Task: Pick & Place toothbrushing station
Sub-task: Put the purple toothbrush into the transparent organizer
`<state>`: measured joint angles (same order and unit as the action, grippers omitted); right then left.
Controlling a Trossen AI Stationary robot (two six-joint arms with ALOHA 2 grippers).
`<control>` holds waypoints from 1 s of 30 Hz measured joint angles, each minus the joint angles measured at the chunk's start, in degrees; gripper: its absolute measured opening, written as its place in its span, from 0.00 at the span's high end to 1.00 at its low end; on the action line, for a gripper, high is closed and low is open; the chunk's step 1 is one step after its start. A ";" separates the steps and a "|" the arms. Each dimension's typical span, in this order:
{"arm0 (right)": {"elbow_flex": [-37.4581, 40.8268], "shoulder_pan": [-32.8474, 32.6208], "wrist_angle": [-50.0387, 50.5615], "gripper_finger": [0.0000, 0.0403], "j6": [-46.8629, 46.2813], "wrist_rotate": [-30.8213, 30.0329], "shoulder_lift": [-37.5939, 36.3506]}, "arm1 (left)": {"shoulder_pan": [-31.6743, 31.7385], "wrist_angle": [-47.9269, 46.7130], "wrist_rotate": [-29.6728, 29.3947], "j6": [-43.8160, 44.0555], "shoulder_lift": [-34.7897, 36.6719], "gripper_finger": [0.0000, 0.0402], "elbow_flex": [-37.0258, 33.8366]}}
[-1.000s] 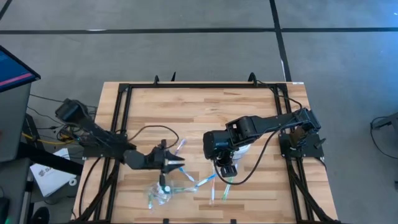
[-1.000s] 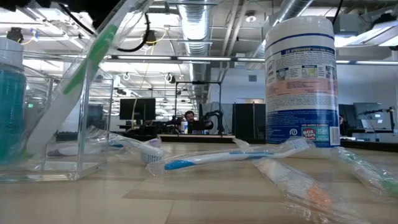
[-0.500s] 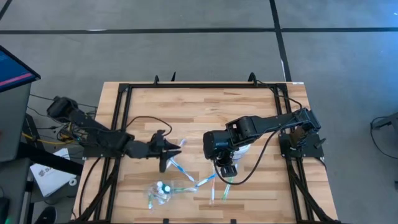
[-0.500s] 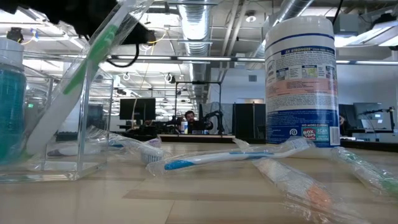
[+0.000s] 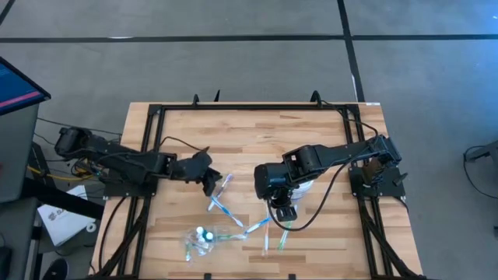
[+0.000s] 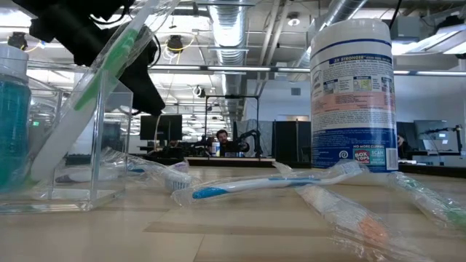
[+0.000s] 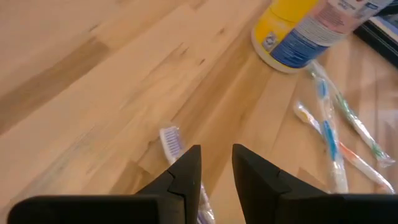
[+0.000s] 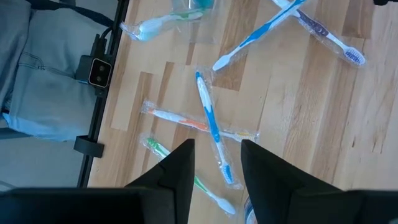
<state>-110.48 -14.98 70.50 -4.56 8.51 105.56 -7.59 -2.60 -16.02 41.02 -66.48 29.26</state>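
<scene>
- Slim pale toothbrushes (image 5: 268, 229), most in crinkly clear wrappers, lie scattered on the pale wooden table (image 5: 249, 128), low in the centre of the high view.
- A clear plastic box (image 6: 69, 153) at lower left holds a leaning green-striped brush (image 6: 87, 94).
- The left hand (image 7: 216, 163) hovers, fingers slightly apart, empty, over a purple-bristled brush (image 7: 171, 141).
- The right hand (image 8: 214, 157) hangs part-open and empty above crossed blue, orange and green brushes.
- A round white wipes canister (image 6: 352, 94) stands near.

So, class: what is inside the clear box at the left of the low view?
A green-and-white toothbrush leans upright inside the clear box, its top sticking out. A blue bottle shows at its left; whether it stands inside or beside cannot be told.
</scene>
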 joint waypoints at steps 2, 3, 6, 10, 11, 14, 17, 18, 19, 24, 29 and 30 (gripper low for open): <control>0.00 0.00 -0.02 0.70 0.00 0.00 0.00 | 0.94 -0.17 1.46 0.04 -0.13 0.79 0.00; 0.00 0.00 -0.02 0.70 0.00 0.00 0.00 | 1.27 -0.02 2.18 0.23 -0.50 0.79 0.00; 0.00 0.06 -0.02 0.70 0.00 0.00 0.00 | 1.57 -0.06 4.11 1.87 -2.00 0.79 0.02; 0.00 0.04 -0.02 0.70 -0.01 0.00 0.00 | 1.57 -0.25 5.54 3.00 -5.80 0.79 0.02; 0.00 0.04 -0.02 0.70 -0.01 0.00 0.00 | 1.57 -0.19 5.59 2.98 -6.76 0.79 0.02; 0.00 0.04 0.00 0.70 0.00 0.00 0.00 | 1.57 0.14 5.76 3.10 -9.29 0.79 0.02; 0.00 0.04 0.02 0.70 0.00 0.00 0.00 | 1.57 0.30 5.76 4.63 -11.52 0.79 0.02; 0.00 0.04 0.02 0.70 -0.02 0.00 0.00 | 1.57 0.35 5.82 4.79 -12.18 0.79 0.02; 0.00 0.04 0.02 0.70 0.00 0.00 0.00 | 1.57 0.68 5.99 4.87 -12.89 0.79 0.02; 0.00 0.07 0.02 0.70 -0.02 -0.01 0.00 | 1.57 2.68 6.77 4.91 -15.13 0.79 0.00; 0.00 0.11 0.04 0.70 -0.02 -0.87 0.00 | 1.57 4.87 6.97 5.77 -16.04 0.79 0.00; 0.00 0.13 0.04 0.70 0.00 -1.10 0.00 | 1.57 5.37 6.98 5.78 -16.41 0.79 0.02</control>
<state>-110.48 -14.86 70.54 -4.56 7.41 105.56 -6.02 2.78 -9.04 46.81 -82.89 29.28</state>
